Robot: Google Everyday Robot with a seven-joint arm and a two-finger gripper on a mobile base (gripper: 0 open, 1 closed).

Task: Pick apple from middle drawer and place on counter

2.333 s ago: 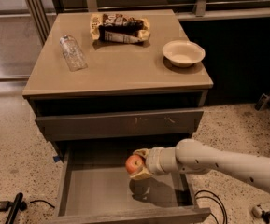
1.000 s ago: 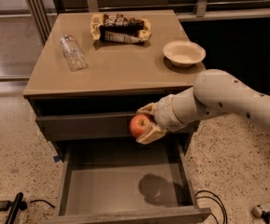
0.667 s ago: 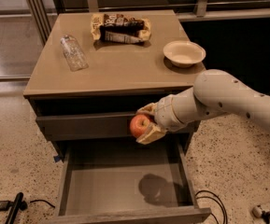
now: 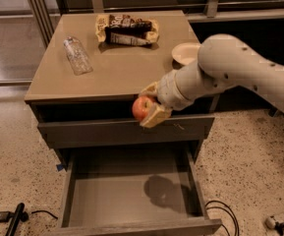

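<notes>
The apple is small, red with a yellowish patch, and is held in my gripper, which is shut on it. It hangs in the air just in front of the counter's front edge, at about the level of the counter, a glossy tan top. The white arm reaches in from the right. Below, the middle drawer stands pulled open, grey inside, with nothing in it but the arm's shadow.
On the counter lie a clear plastic bottle at the left, a snack bag at the back and a white bowl at the right, partly behind my arm. Cables lie on the speckled floor.
My gripper has lifted the apple out of the drawer and raised it from in front of the upper drawer's front to the height of the counter's edge.
</notes>
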